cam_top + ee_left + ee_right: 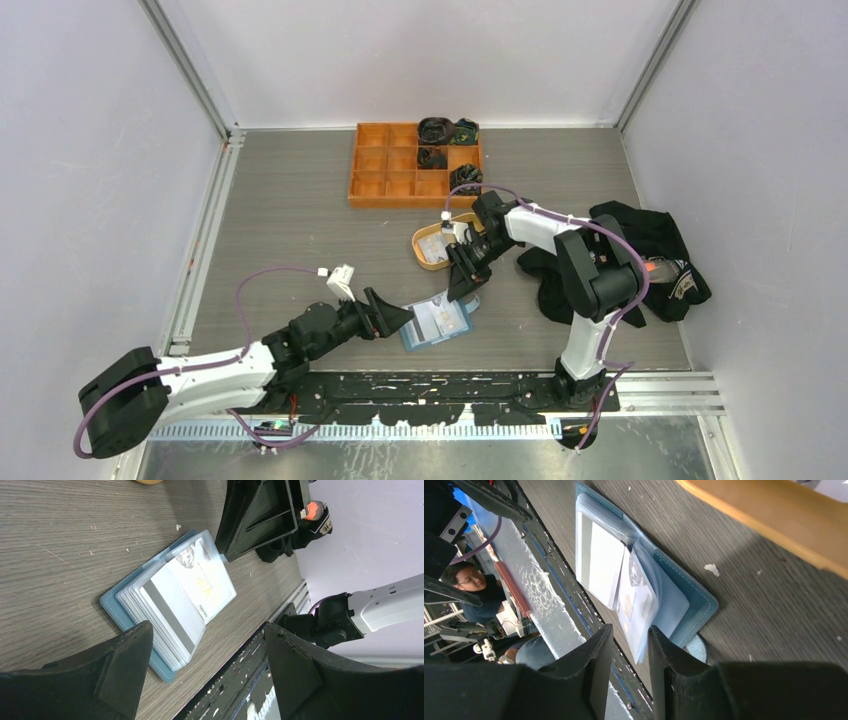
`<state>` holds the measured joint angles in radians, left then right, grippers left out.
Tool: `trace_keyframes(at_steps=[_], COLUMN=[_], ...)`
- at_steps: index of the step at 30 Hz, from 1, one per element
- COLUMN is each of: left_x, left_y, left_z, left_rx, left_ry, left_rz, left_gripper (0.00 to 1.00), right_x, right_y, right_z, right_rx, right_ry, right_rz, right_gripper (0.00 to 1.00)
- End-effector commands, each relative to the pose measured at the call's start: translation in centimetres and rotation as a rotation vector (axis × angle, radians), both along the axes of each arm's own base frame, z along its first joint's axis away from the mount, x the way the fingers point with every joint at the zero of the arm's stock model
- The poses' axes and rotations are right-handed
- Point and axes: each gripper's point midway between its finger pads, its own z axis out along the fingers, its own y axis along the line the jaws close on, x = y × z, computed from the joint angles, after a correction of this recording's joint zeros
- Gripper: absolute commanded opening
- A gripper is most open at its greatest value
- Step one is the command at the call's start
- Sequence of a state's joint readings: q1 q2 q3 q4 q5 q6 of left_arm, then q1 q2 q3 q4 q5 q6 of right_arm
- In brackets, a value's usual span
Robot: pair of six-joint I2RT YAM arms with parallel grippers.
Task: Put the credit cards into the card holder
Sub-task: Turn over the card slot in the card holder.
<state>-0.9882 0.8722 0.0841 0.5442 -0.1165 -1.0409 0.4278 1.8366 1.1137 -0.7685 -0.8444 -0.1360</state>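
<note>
The blue card holder (437,322) lies open on the table, its clear sleeves fanned. In the left wrist view the card holder (131,611) shows a white credit card (172,611) with a grey stripe in the top sleeve and a printed card (205,582) beside it. My left gripper (400,318) is open just left of the holder, with nothing between its fingers (125,665). My right gripper (462,285) stands at the holder's far right corner. Its jaws are a narrow gap apart, and the edge of a clear sleeve (638,645) reaches into the gap without being pinched.
A tan oval dish (420,250) with pale flat things in it sits just behind the holder. An orange compartment tray (385,165) with dark items stands at the back. Black cloth (640,250) is heaped at the right. The metal rail (480,385) runs along the near edge.
</note>
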Motion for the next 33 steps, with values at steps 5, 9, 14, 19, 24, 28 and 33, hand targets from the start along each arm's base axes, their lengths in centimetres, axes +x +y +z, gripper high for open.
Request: trace_keyframes(at_steps=[5,9,14,19,24,28,33], left_x=[0.2,0.2,0.2,0.1,0.1,0.2,0.3], left_y=[-0.3,-0.1,-0.5,-1.7,-2.6,-2.9,-2.7], left_z=[1.7,0.8,1.0,1.3,0.2,-0.6,-1.8], left_rx=[-0.014,0.014,0.007,0.022,0.033,0.054,0.08], left_ry=[-0.008,0.068,0.083,0.072,0.089,0.102,0.119], left_rz=[0.004,0.028,0.026,-0.028,-0.056,-0.063,-0.051], left_gripper=[0.82,0.75,0.58,0.47,0.43,0.41,0.4], right_x=[0.8,0.9,0.3,1.0,1.8,1.9,2.0], right_y=[0.7,0.8,1.2,0.5,-0.5,-0.7,-0.9], right_z=[3.0,3.6,3.7,2.5,0.6,-0.4,-1.2], right_rx=[0.082,0.098,0.134,0.054,-0.038,-0.068,-0.089], right_ry=[-0.061,-0.071,-0.017,-0.04,-0.063,-0.039,-0.037], right_rz=[-0.005,-0.022,-0.027,-0.051,-0.113,-0.126,-0.129], right_gripper=[0.37,0.37,0.37,0.37,0.38,0.38,0.38])
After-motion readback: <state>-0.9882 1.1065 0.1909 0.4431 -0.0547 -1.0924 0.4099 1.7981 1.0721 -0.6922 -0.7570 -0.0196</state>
